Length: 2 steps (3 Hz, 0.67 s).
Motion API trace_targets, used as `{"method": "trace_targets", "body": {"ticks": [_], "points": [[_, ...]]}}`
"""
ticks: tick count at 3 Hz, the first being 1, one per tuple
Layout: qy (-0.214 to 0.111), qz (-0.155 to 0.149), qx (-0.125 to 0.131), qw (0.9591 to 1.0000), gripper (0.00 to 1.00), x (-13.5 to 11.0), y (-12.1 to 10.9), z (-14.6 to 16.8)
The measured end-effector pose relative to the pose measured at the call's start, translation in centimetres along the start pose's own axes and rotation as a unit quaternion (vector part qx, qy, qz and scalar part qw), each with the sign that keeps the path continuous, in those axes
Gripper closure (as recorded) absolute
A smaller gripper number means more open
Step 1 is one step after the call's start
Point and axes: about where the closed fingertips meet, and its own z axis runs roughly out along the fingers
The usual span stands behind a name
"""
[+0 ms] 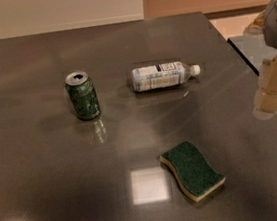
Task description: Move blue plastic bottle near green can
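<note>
The blue plastic bottle [164, 75] lies on its side on the dark table, white cap pointing right. The green can [83, 95] stands upright to its left, about a can's width away, with its tab opening on top. My gripper [272, 91] hangs at the right edge of the view, above the table's right side, well right of the bottle and apart from it. It holds nothing that I can see.
A green-topped yellow sponge [192, 170] lies on the table [47, 184] in front of the bottle. The table's right edge [254, 68] runs diagonally next to the gripper, with a second surface beyond it.
</note>
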Motion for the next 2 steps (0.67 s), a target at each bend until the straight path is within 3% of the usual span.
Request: {"method": "trace_targets", "body": {"ticks": [2], "points": [[-0.017,-0.017,-0.002,0.9997,0.0,-1.3,-3.0,2.1]]}}
